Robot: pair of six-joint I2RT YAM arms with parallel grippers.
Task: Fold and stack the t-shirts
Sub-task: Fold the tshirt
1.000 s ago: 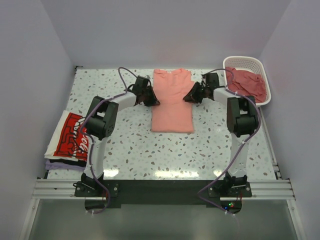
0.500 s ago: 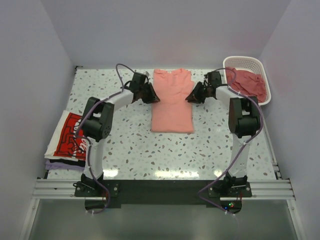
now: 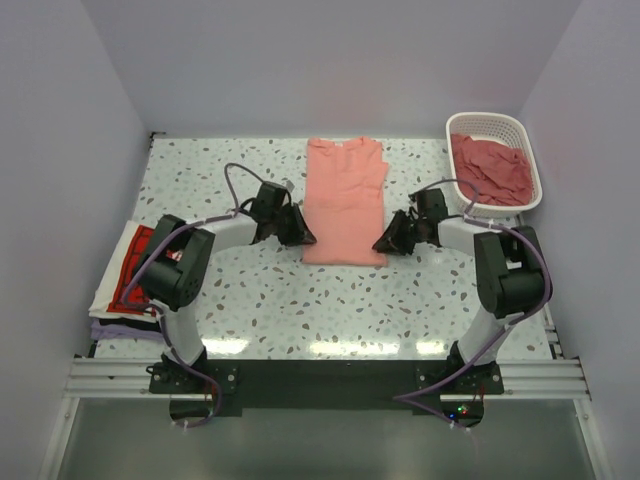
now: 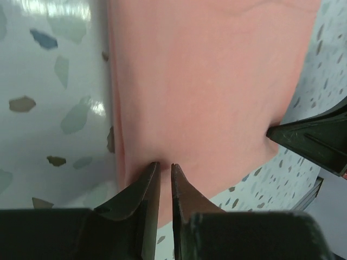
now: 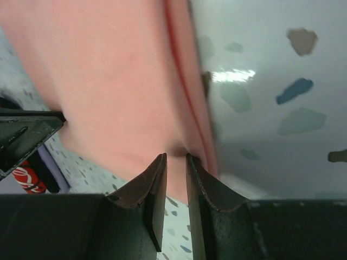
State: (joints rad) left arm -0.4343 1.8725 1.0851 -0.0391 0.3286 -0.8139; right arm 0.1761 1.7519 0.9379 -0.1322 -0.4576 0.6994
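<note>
A salmon-pink t-shirt point(image 3: 345, 200) lies flat mid-table, folded into a long strip with its collar at the far end. My left gripper point(image 3: 303, 238) sits at its near left corner and my right gripper point(image 3: 381, 245) at its near right corner. In the left wrist view the left gripper point(image 4: 165, 164) has a narrow gap, its tips touching the cloth point(image 4: 206, 81) just above the hem. The right gripper point(image 5: 176, 156) also shows a narrow gap, tips on the cloth point(image 5: 119, 76) beside the folded edge. Neither holds cloth that I can see.
A folded white tee with red-and-black print point(image 3: 135, 268) lies on a pale purple one point(image 3: 122, 329) at the table's left edge. The white slatted basket point(image 3: 490, 119) at the back right holds more pink tees point(image 3: 492, 168).
Both grippers have come from the shirt's sleeve area down along its sides to the near corners. The shirt itself has not moved.
</note>
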